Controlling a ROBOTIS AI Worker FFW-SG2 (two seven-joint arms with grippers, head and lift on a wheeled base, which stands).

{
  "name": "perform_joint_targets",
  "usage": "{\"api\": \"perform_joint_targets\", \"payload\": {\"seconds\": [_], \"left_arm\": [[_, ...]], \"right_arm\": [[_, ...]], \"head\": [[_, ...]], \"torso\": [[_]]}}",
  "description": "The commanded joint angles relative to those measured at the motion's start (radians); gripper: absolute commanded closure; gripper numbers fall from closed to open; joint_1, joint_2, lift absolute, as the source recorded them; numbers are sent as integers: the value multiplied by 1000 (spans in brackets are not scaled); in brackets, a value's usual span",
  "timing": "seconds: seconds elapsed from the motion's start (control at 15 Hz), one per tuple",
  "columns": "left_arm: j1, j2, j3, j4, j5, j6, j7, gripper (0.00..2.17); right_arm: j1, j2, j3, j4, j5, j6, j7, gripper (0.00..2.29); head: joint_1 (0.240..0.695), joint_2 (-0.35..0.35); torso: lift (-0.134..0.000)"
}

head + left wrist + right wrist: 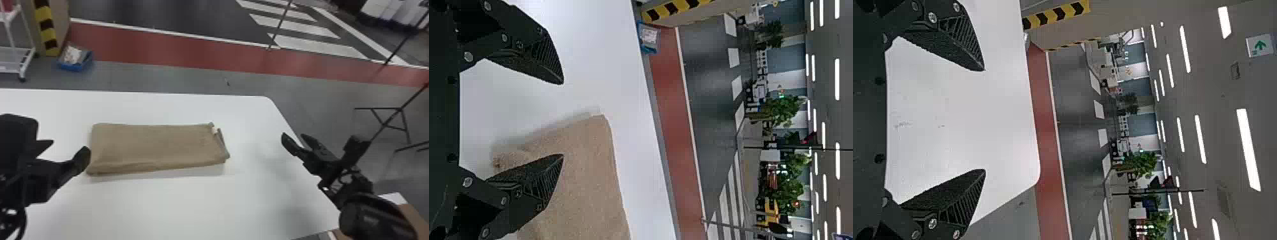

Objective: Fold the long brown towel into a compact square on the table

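left gripper (pixel 68 146) wide apart, empty, right beside the brown towel's (pixel 153 145) left end, so it's the closer one tbh | towel lies folded long, running left-right | right gripper (pixel 293 135) also apart, well off the other end | white table (pixel 178 207) | red floor strip (pixel 166 51), crosswalk (pixel 306 44) behind

The brown towel (pixel 153 145) lies flat on the white desk (pixel 178 204) — folded into a long, layered rectangle, a small pale tag at its right end.
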Motion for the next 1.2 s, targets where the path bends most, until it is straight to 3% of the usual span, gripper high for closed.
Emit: {"api": "perform_joint_targets", "payload": {"seconds": [0.0,0.27,0.4,0.47,0.53,0.6,0.67,1.13], "left_arm": [[-62,3,-12,46,4,-7,-14,87],[-207,-17,-133,234,7,-102,-26,87],[-257,-46,-179,314,8,-154,-40,248],[-279,-64,-190,349,7,-154,-72,684],[-294,-73,-207,362,11,-151,-68,1534],[-299,-78,-220,372,7,-151,-65,2044],[-306,-78,-222,374,11,-142,-72,2132],[-346,-90,-225,465,38,-62,-82,2132]], "right_arm": [[-31,17,51,-24,19,57,-16,181],[-53,73,131,-126,54,182,-47,184],[-68,83,158,-126,59,201,-65,184],[-85,87,170,-125,62,225,-65,184],[-96,90,186,-123,67,253,-65,184],[-96,95,197,-123,70,265,-65,184],[-96,98,203,-123,70,265,-66,184],[-197,99,269,-73,105,391,-66,184]], "head": [[695,-350],[695,-289],[695,-276],[695,-276],[695,-280],[695,-282],[695,-281],[695,-256]], "torso": [[-128],[-128],[-128],[-128],[-128],[-128],[-128],[-128]]}}
